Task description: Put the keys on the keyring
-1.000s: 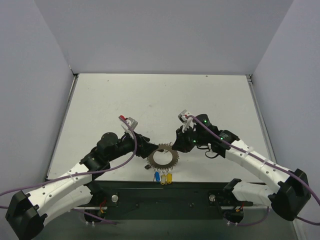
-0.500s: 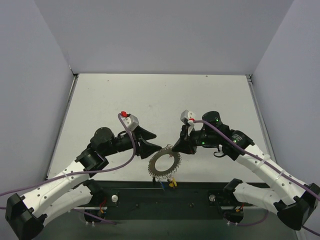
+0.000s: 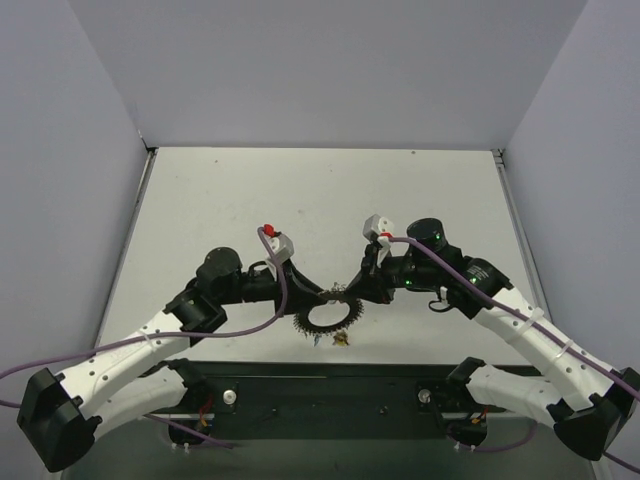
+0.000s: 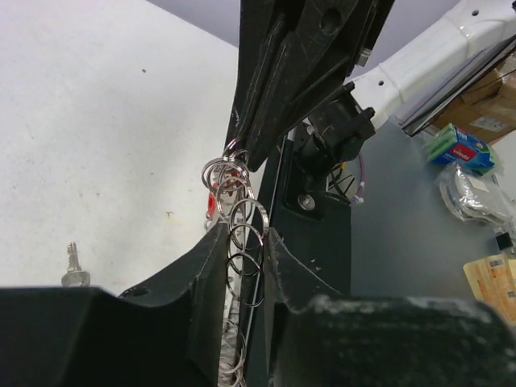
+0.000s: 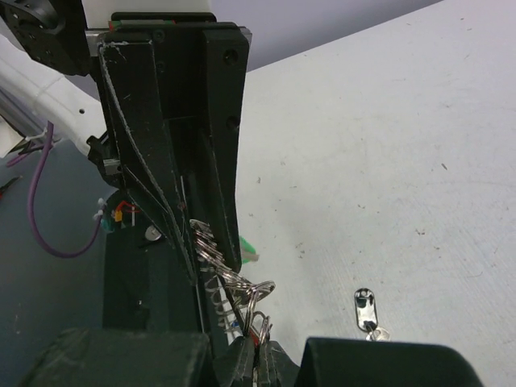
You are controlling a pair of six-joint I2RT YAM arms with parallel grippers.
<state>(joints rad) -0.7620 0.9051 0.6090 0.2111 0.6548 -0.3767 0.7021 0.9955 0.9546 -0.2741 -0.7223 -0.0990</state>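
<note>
Clamping right edge of keyring [image 3: 314, 322] in fully closed right gripper [image 5: 256, 351] while pinching small rings [image 4: 244, 227] at its left edge between nearly closed left gripper [image 4: 244, 246].

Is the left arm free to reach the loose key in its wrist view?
Probably not: the left gripper is clamped on the keyring; the key lies uncovered on the table beside it.

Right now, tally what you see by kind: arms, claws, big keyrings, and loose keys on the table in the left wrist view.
Arms: 2, left arm and right arm
Claws: 2, left claw and right claw
Keyrings: 1, the keyring between the claws
Loose keys: 1, the key
Total: 6
</note>
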